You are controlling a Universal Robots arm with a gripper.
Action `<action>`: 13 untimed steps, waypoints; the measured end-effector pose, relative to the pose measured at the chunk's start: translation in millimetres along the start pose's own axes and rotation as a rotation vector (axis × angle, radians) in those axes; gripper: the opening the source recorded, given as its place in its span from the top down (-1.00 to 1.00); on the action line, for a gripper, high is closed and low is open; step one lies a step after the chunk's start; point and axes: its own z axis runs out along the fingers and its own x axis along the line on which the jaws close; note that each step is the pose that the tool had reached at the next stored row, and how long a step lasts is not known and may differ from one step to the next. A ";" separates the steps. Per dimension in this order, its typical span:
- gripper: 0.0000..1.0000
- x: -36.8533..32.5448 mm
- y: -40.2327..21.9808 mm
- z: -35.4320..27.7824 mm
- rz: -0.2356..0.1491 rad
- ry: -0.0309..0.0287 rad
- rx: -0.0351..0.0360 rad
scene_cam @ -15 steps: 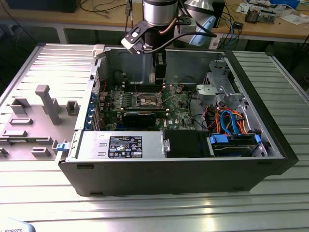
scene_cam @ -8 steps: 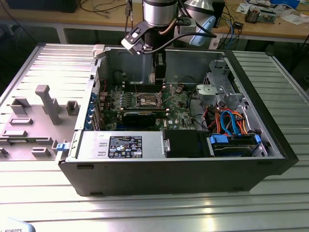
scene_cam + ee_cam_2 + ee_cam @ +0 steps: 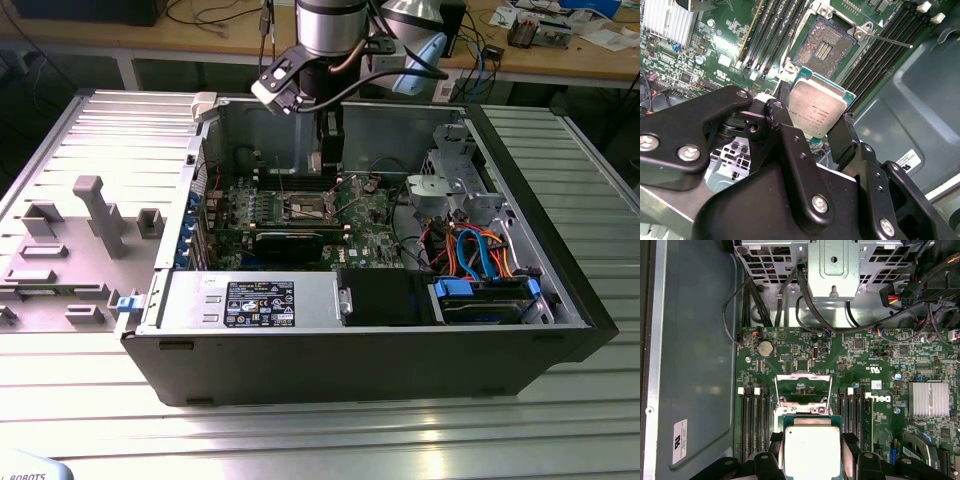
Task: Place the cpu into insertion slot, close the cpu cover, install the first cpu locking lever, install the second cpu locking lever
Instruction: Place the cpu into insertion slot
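My gripper (image 3: pixel 810 125) is shut on the cpu (image 3: pixel 817 107), a flat square chip with a silver-grey top, pinched by its two side edges between black fingers (image 3: pixel 777 115). In the first wrist view the cpu (image 3: pixel 811 450) hangs just short of the insertion slot (image 3: pixel 802 386). The slot (image 3: pixel 827 47) lies uncovered, with a dark pin field inside a silver rim. The cpu cover (image 3: pixel 803 409) seems to stand raised at the slot's edge nearest the chip. A thin locking lever (image 3: pixel 890 41) sticks out from one slot corner. In the exterior view the gripper (image 3: pixel 328 160) hovers above the slot (image 3: pixel 308 208).
The open computer case (image 3: pixel 560 290) lies on a ribbed metal table. Black memory slots (image 3: pixel 755 420) flank the socket on both sides. A finned heatsink (image 3: pixel 928 399), a drive cage (image 3: pixel 450 190) with cables and a silver-grey power supply (image 3: pixel 260 300) crowd the case.
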 end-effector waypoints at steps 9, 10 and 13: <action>-0.09 0.0 -0.1 2.0 0.000 0.0001 0.0000; -0.09 -0.1 -0.1 2.3 0.000 -0.0001 0.0001; -0.09 -0.1 -0.2 3.0 0.000 -0.0001 0.0000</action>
